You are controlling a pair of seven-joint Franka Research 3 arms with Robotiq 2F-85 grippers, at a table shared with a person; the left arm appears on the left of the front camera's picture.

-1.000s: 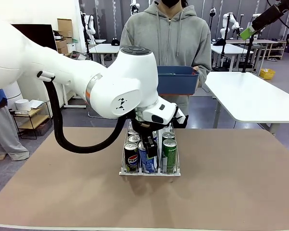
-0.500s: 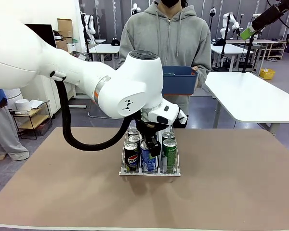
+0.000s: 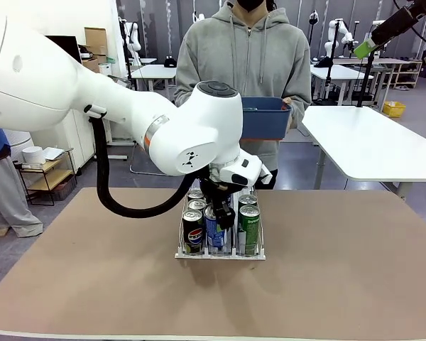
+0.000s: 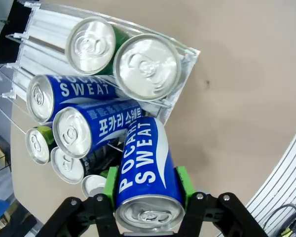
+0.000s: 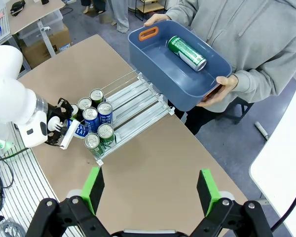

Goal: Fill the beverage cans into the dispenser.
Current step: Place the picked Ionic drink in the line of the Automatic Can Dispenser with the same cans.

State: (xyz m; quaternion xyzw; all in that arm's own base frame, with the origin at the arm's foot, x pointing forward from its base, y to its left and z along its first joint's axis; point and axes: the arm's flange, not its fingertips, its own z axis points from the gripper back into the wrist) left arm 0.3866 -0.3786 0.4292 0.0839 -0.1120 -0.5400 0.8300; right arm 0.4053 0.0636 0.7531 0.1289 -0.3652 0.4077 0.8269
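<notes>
Loading step, we judge: left claw [image 4: 148, 186] clamped on blue can [image 4: 143, 163], bottom centre of left wrist view, tilted at front of dispenser's [image 3: 220, 254] middle lane. Next move, we reckon: stand can upright in lane, then let go. Right claw [image 5: 150, 190] spread apart, empty, bottom of right wrist view. Held can reads "POCARI SWEAT"; neighbouring can [image 4: 96, 126] carries Korean script. Green can [image 5: 186, 53] lies in person's blue bin [image 5: 187, 84].

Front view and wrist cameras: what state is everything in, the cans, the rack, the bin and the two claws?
left gripper: shut on the blue can.
blue can: gripped, at the dispenser's front end.
right gripper: open, empty.
dispenser: partly filled.
standing cans: upright in its lanes.
blue bin: held by the person.
green can: lying in the bin.
</notes>
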